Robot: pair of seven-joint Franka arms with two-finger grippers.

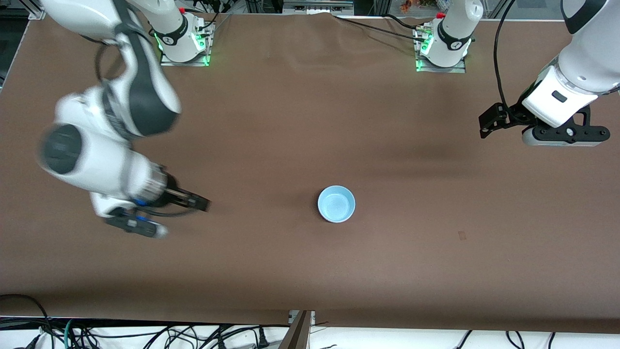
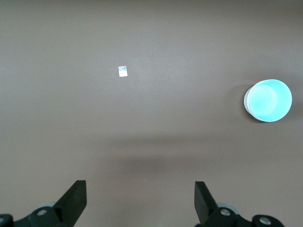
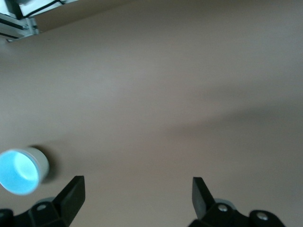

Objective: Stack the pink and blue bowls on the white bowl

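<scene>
A light blue bowl (image 1: 336,203) sits upright near the table's middle. In the wrist views a white wall (image 3: 43,163) shows below its blue inside (image 2: 268,100), so it seems to sit in the white bowl. No pink bowl shows. My right gripper (image 1: 193,201) is open and empty, high over the table toward the right arm's end, apart from the bowl; its own view (image 3: 137,184) shows bare table between the fingers. My left gripper (image 1: 491,121) is open and empty over the left arm's end; its own view (image 2: 139,189) shows bare table too.
The brown table cover (image 1: 310,121) is bare around the bowl. A small pale tag (image 2: 123,71) lies on it. The arm bases (image 1: 184,43) stand along the table's edge farthest from the front camera. Cables hang below the edge nearest that camera.
</scene>
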